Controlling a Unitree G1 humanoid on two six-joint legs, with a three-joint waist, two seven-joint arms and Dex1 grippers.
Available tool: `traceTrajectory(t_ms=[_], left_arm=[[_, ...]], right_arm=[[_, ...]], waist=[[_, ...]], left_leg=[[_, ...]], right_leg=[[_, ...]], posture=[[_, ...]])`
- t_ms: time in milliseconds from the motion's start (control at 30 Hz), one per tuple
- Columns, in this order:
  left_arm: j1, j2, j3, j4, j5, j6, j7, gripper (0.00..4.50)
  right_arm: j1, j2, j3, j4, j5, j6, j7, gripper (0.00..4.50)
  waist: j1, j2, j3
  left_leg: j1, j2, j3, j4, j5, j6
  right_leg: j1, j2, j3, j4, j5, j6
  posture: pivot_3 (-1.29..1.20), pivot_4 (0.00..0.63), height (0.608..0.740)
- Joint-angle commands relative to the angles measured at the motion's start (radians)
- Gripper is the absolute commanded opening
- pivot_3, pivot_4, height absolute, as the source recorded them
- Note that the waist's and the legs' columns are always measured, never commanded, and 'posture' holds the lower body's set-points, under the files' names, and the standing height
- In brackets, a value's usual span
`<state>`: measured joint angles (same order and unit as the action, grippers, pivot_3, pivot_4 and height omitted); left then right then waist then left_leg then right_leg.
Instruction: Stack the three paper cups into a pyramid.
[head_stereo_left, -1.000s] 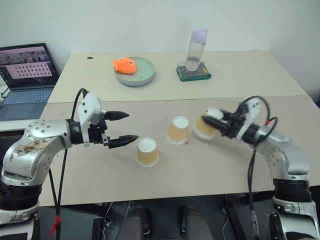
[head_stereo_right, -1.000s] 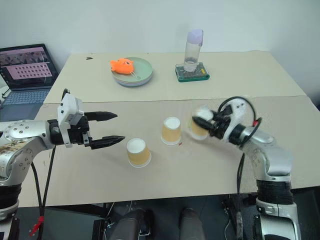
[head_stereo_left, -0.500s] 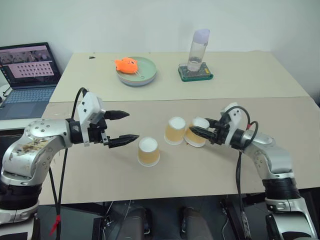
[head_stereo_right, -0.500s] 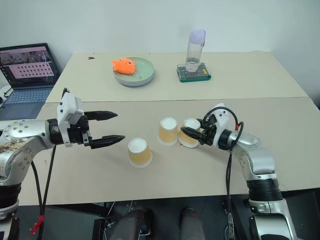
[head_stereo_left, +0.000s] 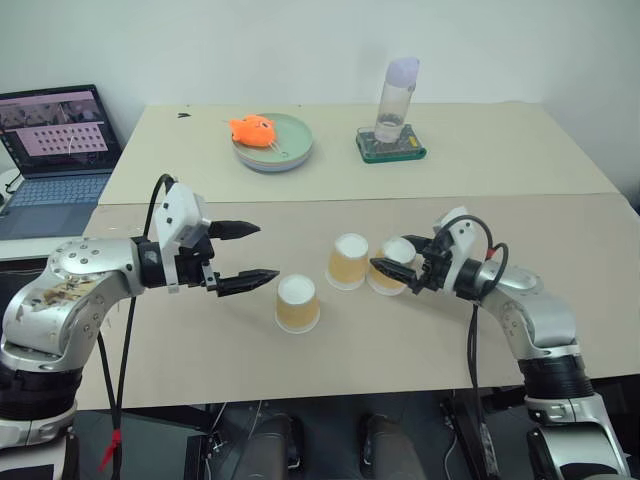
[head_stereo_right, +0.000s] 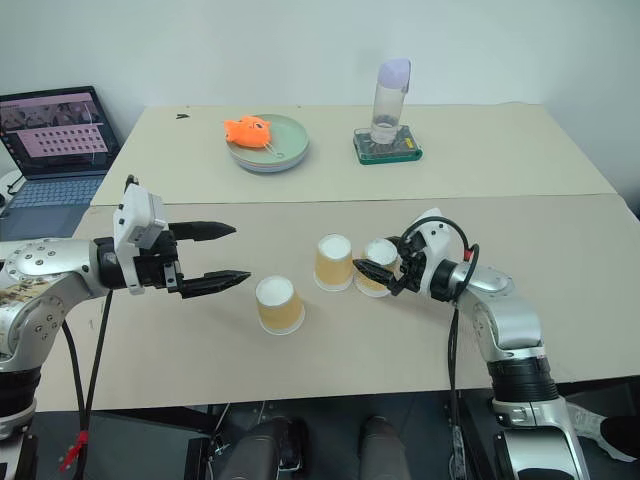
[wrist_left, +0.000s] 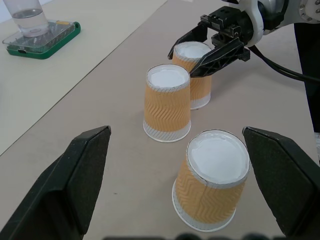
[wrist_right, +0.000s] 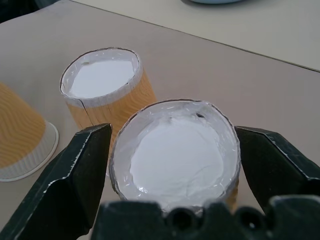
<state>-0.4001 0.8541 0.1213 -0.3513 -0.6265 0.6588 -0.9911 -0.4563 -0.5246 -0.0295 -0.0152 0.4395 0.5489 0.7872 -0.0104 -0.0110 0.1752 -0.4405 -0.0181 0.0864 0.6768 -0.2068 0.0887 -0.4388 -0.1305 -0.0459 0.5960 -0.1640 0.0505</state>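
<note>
Three tapered, zigzag-embossed paper cups (head_stereo_left: 350, 262) stand inverted on tan board; right gripper (head_stereo_left: 398, 272) spread around one — left gripper (head_stereo_left: 250, 254) spread, empty

three tan-orange paper cups (head_stereo_left: 349, 262) stand upside down on the table.

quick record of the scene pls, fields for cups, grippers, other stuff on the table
cups: three paper cups, all upside down on the table, none stacked
right cup: beside the middle cup; touching or not, cannot tell
near cup: apart, nearest the robot
right gripper: open, fingers either side of the right cup
left gripper: open, holding nothing
far table: orange toy on a green plate, clear bottle on a green base
side: laptop
</note>
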Motion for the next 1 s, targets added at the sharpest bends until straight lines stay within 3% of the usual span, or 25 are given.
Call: traceTrajectory(t_ms=[33, 400, 533, 700, 1000], left_arm=[[-0.011, 0.011, 0.021, -0.016, -0.001, -0.011, 0.003, 4.50], [0.006, 0.010, 0.021, -0.024, 0.001, -0.019, 0.001, 4.50], [0.067, 0.024, 0.048, -0.076, -0.020, -0.005, -0.004, 4.50], [0.140, 0.041, 0.105, -0.120, -0.047, 0.006, 0.001, 4.50], [0.321, 0.002, 0.052, -0.214, 0.006, -0.064, 0.029, 4.50]], right_arm=[[-0.029, -0.035, -0.060, -0.072, 0.038, 0.011, 0.009, 4.48], [-0.095, -0.149, -0.170, -0.273, 0.188, 0.136, 0.013, 4.48], [-0.003, -0.301, -0.175, -0.374, 0.245, 0.127, 0.216, 4.48], [0.107, -0.495, -0.127, -0.289, 0.151, -0.009, 0.470, 4.48], [0.057, -0.503, -0.076, -0.164, 0.114, -0.084, 0.561, 4.48]], waist=[[0.000, 0.000, 0.000], [0.002, 0.000, 0.000], [0.007, 0.000, 0.000], [0.021, -0.001, 0.000], [0.021, -0.001, 0.000]], left_leg=[[0.000, 0.000, 0.000, 0.000, 0.000, 0.000], [0.000, 0.000, 0.000, 0.000, 0.000, 0.000], [0.000, 0.000, 0.000, 0.000, -0.001, 0.001], [0.000, 0.000, 0.000, 0.002, -0.004, 0.001], [0.000, 0.001, 0.002, 0.003, -0.007, -0.004]], right_leg=[[0.000, 0.000, 0.000, 0.000, 0.000, 0.000], [0.000, 0.000, 0.000, 0.000, 0.000, 0.000], [0.000, -0.001, 0.000, -0.001, 0.000, 0.000], [0.001, -0.002, 0.000, -0.002, -0.002, -0.002], [0.000, -0.003, 0.001, -0.001, -0.003, -0.006]], posture=[[0.00, 0.150, 0.740], [0.00, 0.150, 0.740], [0.00, 0.150, 0.740], [0.00, 0.150, 0.740], [0.00, 0.150, 0.740]])
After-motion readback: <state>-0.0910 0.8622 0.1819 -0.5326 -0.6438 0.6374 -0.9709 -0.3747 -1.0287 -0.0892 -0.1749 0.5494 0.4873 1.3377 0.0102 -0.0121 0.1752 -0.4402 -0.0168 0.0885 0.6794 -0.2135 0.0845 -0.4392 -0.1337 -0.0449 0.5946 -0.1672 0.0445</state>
